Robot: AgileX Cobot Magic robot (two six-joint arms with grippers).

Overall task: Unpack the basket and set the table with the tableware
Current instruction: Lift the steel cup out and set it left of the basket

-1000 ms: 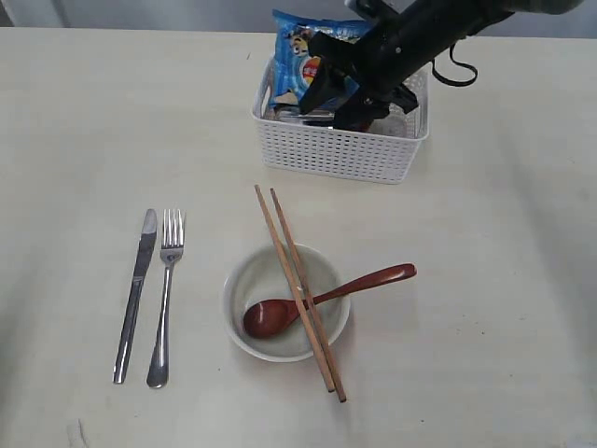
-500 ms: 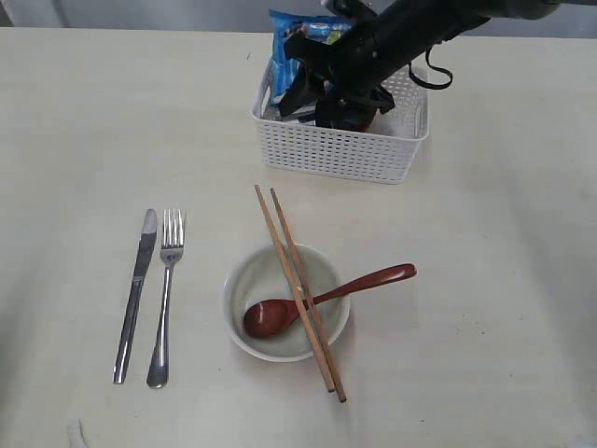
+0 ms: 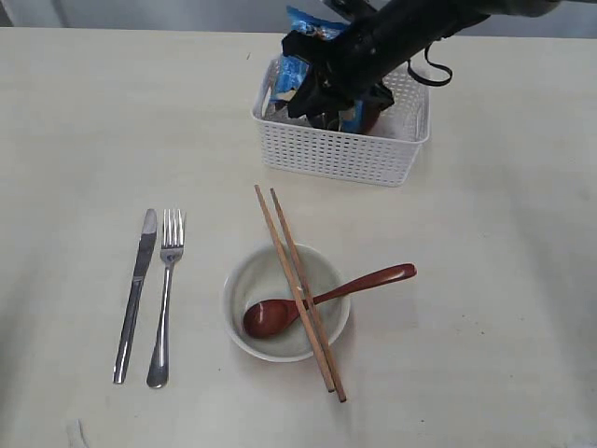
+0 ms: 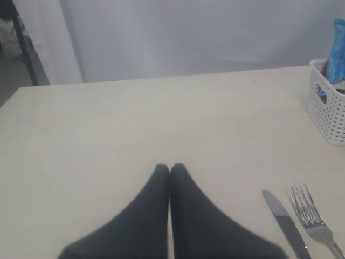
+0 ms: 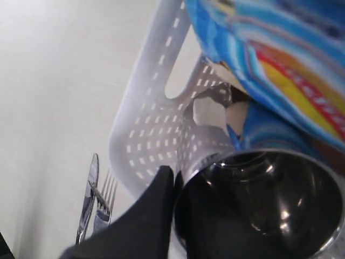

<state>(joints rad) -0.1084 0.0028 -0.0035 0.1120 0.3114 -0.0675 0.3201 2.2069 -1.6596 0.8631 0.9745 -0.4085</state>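
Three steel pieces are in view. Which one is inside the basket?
The steel cup, in the basket, its rim pinched by the right hand; knife and fork lie on the table.

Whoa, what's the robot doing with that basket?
It's unpacking the basket to set the table. The right gripper reaches into the basket and pinches the rim of a shiny cup, next to a blue chip bag; the cup is not lifted out yet. The knife, fork, bowl, spoon and chopsticks already lie on the table, spoon in the bowl, chopsticks across it. The left gripper is shut, holding nothing.
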